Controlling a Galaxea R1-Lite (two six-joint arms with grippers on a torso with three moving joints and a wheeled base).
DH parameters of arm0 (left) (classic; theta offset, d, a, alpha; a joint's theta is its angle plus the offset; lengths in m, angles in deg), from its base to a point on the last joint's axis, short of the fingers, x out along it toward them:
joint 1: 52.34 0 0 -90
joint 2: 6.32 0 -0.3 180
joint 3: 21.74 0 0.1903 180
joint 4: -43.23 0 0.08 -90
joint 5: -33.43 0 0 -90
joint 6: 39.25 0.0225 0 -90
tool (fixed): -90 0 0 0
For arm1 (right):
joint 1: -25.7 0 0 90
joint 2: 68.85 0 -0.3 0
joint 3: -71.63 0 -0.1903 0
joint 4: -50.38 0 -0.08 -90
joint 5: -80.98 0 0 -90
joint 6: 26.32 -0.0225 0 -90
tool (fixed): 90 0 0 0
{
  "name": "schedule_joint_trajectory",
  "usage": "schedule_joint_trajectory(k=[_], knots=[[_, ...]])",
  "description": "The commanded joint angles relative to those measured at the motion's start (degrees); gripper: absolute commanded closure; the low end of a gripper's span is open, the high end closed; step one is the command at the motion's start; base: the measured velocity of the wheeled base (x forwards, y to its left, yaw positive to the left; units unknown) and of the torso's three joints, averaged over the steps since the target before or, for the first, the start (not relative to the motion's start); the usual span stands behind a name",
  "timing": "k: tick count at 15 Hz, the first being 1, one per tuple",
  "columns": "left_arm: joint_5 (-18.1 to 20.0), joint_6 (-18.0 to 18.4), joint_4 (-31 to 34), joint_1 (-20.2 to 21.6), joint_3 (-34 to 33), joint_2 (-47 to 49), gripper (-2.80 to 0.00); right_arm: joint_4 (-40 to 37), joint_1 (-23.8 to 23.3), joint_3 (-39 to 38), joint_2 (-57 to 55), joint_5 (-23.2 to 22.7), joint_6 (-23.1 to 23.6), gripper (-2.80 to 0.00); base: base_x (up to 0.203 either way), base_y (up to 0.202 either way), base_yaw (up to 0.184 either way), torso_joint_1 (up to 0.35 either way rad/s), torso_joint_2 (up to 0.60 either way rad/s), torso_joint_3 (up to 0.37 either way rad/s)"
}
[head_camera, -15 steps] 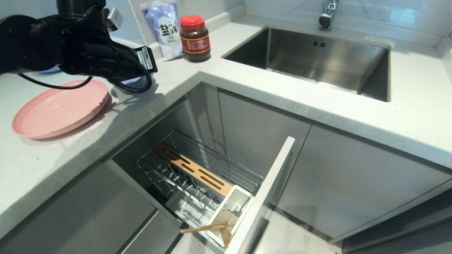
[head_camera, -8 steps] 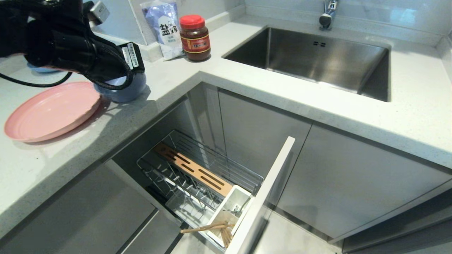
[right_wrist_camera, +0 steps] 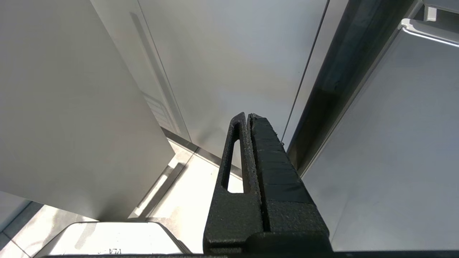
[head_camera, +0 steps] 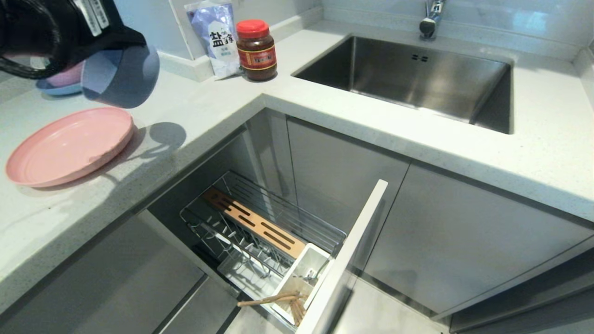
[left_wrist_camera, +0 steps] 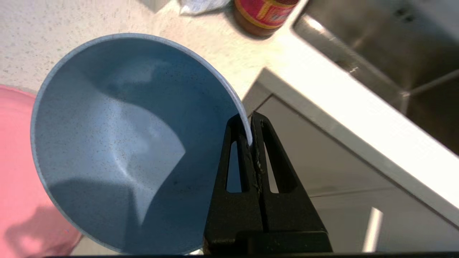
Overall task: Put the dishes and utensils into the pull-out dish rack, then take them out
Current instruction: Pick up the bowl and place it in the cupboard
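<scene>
Left gripper (left_wrist_camera: 252, 141) jaws clamped on blue-grey bowl (left_wrist_camera: 122, 143) rim, arm cropped, right gripper (right_wrist_camera: 247, 116) jaws together.

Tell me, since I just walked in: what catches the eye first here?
The left gripper pinching the blue bowl by its rim, in the air above the counter. Next, the pink plate beside it, and the open rack below with chopsticks.
</scene>
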Motion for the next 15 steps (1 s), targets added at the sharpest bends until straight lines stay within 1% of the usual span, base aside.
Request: schedule_joint_trajectory(k=[1, 3, 4, 5, 6, 7, 8, 9, 12, 14, 15], knots=[[-0.39, -0.01, -0.02, -1.36, -4.01, -6.27, 0.00, 0.05, 0.07, -0.09, 0.24, 0.01, 0.00, 0.00, 0.000, 0.000, 0.000, 0.000, 0.00, 0.000], [-0.67, -0.06, -2.09, -1.97, -7.70, -8.32, 0.00, -0.02, 0.08, -0.09, 0.21, 0.01, 0.00, 0.00, 0.000, 0.000, 0.000, 0.000, 0.00, 0.000], [-0.68, -0.54, -3.09, -3.82, -8.66, -8.52, 0.00, 0.06, 0.00, -0.09, 0.20, 0.01, 0.00, 0.00, 0.000, 0.000, 0.000, 0.000, 0.00, 0.000], [-0.69, -2.76, -3.35, -6.61, -8.96, -8.42, 0.00, 0.03, 0.03, -0.09, 0.24, 0.01, 0.00, 0.00, 0.000, 0.000, 0.000, 0.000, 0.00, 0.000], [-0.69, -5.80, -3.45, -9.56, -8.96, -8.01, 0.00, 0.02, 0.00, -0.09, 0.24, 0.01, 0.00, 0.00, 0.000, 0.000, 0.000, 0.000, 0.00, 0.000], [-0.65, -8.97, -3.52, -11.91, -9.18, -7.47, 0.00, -0.01, 0.06, -0.09, 0.24, 0.01, 0.00, 0.00, 0.000, 0.000, 0.000, 0.000, 0.00, 0.000], [-0.39, -11.03, -3.90, -13.35, -10.67, -7.35, 0.00, 0.06, 0.00, -0.09, 0.24, 0.01, 0.00, 0.00, 0.000, 0.000, 0.000, 0.000, 0.00, 0.000], [0.04, -12.88, -6.39, -14.56, -12.26, -7.32, 0.00, 0.05, 0.01, -0.09, 0.24, 0.01, 0.00, 0.00, 0.000, 0.000, 0.000, 0.000, 0.00, 0.000], [-0.02, -16.91, -17.93, -16.65, -18.70, -6.96, 0.00, 0.05, 0.08, -0.09, 0.24, 0.01, 0.00, 0.00, 0.000, 0.000, 0.000, 0.000, 0.00, 0.000], [-0.38, -19.86, -30.04, -19.09, -26.70, -6.59, 0.00, 0.05, 0.08, -0.09, 0.23, 0.01, 0.00, 0.00, 0.000, 0.000, 0.000, 0.000, 0.00, 0.000], [-0.84, -20.90, -34.32, -20.28, -29.99, -6.48, 0.00, 0.05, 0.08, -0.09, 0.23, 0.01, 0.00, 0.00, 0.000, 0.000, 0.000, 0.000, 0.00, 0.000]])
